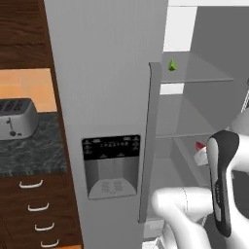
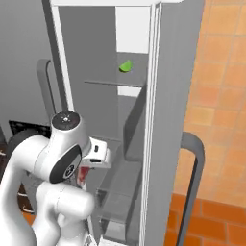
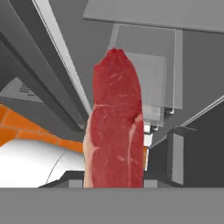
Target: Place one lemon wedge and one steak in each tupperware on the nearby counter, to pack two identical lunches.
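A raw red steak (image 3: 114, 131) with a pale fat edge stands up the middle of the hand view, and my gripper (image 2: 88, 169) is shut on its lower end; the fingertips are hidden behind the meat. The steak (image 1: 199, 146) also peeks out red beside my forearm, low inside the open fridge. A green lemon wedge (image 1: 171, 64) lies on an upper glass shelf of the fridge; this same lemon wedge (image 2: 126, 66) sits well above my hand. The tupperware trays are out of view. The speckled counter (image 1: 34, 151) lies to the far left.
The grey fridge door (image 1: 107, 97) with its dispenser panel (image 1: 111, 165) stands between me and the counter. A silver toaster (image 1: 17, 119) sits on the counter. Glass shelves (image 1: 204, 80) and the fridge's right wall (image 2: 170, 120) hem in my hand. Orange tiled floor (image 2: 216, 211) lies at right.
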You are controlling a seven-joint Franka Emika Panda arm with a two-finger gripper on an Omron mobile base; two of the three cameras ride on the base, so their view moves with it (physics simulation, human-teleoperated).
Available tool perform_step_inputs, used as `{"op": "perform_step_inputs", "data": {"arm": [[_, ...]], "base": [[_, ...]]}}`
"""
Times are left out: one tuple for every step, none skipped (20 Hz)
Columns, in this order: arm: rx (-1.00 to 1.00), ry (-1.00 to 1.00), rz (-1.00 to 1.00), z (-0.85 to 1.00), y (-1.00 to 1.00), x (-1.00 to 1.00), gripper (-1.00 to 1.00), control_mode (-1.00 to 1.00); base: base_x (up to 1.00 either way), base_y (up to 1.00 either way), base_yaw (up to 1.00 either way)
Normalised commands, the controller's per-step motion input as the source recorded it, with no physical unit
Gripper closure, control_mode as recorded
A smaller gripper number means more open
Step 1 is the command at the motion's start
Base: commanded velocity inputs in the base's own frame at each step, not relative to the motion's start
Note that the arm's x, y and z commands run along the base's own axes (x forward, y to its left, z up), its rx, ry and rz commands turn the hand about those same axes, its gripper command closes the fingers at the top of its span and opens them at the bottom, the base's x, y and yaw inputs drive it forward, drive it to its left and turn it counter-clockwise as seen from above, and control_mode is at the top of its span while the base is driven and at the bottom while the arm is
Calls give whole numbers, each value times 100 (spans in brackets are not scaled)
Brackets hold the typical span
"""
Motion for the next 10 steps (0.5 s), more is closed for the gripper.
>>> {"op": "perform_step_inputs", "data": {"arm": [[0,0,0,0,0,0,100,100],[0,0,0,0,0,0,100,100],[0,0,0,0,0,0,100,100],[0,0,0,0,0,0,100,100],[0,0,0,0,0,0,100,100],[0,0,0,0,0,0,100,100],[0,0,0,0,0,0,100,100],[0,0,0,0,0,0,100,100],[0,0,0,0,0,0,100,100],[0,0,0,0,0,0,100,100]], "base": [[-87,63,5],[-77,90,8],[-50,100,11],[-19,100,13],[0,100,15],[0,100,14],[11,100,10],[12,100,9],[36,100,7],[34,100,7]]}}
